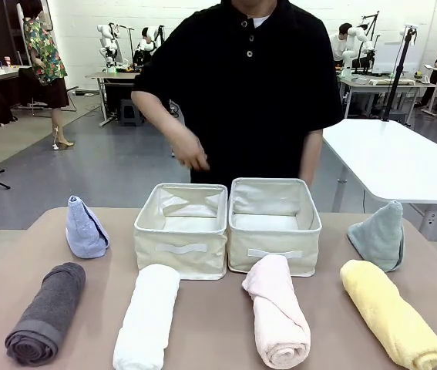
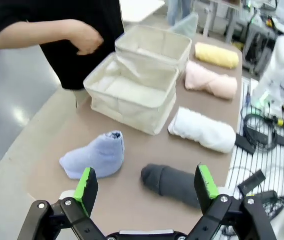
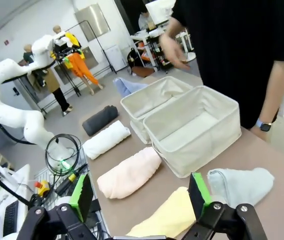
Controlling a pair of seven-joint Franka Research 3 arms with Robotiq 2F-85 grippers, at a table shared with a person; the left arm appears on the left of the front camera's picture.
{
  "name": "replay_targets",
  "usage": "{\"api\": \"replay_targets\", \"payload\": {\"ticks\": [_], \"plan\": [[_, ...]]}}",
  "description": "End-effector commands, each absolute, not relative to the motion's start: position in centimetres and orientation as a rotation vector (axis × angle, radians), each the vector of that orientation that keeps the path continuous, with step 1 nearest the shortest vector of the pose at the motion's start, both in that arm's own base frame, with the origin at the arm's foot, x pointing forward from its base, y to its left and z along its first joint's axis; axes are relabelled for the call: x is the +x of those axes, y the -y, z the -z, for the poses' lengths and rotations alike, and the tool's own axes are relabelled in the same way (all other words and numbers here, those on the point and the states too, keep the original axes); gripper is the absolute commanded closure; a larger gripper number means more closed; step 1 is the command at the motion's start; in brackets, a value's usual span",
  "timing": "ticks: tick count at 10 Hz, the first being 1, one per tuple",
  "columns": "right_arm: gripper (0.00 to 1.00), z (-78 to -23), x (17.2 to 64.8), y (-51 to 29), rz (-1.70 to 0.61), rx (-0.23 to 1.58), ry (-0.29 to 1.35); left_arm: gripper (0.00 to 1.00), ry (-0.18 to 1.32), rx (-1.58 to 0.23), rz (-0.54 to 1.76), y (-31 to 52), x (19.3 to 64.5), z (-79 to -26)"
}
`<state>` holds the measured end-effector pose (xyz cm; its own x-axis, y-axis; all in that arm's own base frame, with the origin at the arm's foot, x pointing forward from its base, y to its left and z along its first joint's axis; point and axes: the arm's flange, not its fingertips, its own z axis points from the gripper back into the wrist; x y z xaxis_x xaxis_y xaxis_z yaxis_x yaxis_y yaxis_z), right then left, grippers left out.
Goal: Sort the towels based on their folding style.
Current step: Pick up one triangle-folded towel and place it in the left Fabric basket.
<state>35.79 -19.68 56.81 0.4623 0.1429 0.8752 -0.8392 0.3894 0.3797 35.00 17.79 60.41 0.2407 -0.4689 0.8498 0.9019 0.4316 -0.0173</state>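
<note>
Four rolled towels lie along the table's near edge: dark grey [image 1: 45, 313], white [image 1: 149, 317], pink [image 1: 277, 311] and yellow [image 1: 391, 312]. A lavender-blue cone towel [image 1: 85, 228] stands at the left and a pale grey-green cone towel [image 1: 380, 235] at the right. My left gripper [image 2: 147, 185] hangs open above the table, over the lavender-blue cone [image 2: 93, 155] and the dark grey roll [image 2: 171, 183]. My right gripper [image 3: 140, 194] is open above the yellow roll [image 3: 166, 217], with the grey-green cone [image 3: 241, 183] and pink roll [image 3: 128, 173] close by.
Two cream fabric baskets [image 1: 182, 248] [image 1: 273, 245] stand side by side in the table's middle. A person in black stands behind them, one hand [image 1: 189, 153] raised above the left basket. A white table [image 1: 403, 158] is at the back right.
</note>
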Motion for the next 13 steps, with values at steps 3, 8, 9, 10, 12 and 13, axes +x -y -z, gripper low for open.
{"api": "replay_targets", "payload": {"ticks": [3,8,9,10,12,13], "plan": [[0.00,-56.4,35.7,20.8,-0.718,1.003,0.953,0.00,1.057,-0.627,0.962,-17.0,35.3,-59.0],[0.00,-56.4,35.6,20.8,-0.705,0.976,0.907,0.00,1.011,-0.644,0.952,-17.5,35.1,-59.5],[0.00,-56.4,35.6,20.8,-0.705,0.976,0.907,0.00,1.011,-0.644,0.952,-17.5,35.1,-59.5],[0.00,-56.4,35.6,20.8,-0.705,0.976,0.907,0.00,1.011,-0.644,0.952,-17.5,35.1,-59.5],[0.00,-56.4,35.6,20.8,-0.705,0.976,0.907,0.00,1.011,-0.644,0.952,-17.5,35.1,-59.5],[0.00,-56.4,35.6,20.8,-0.705,0.976,0.907,0.00,1.011,-0.644,0.952,-17.5,35.1,-59.5]]}}
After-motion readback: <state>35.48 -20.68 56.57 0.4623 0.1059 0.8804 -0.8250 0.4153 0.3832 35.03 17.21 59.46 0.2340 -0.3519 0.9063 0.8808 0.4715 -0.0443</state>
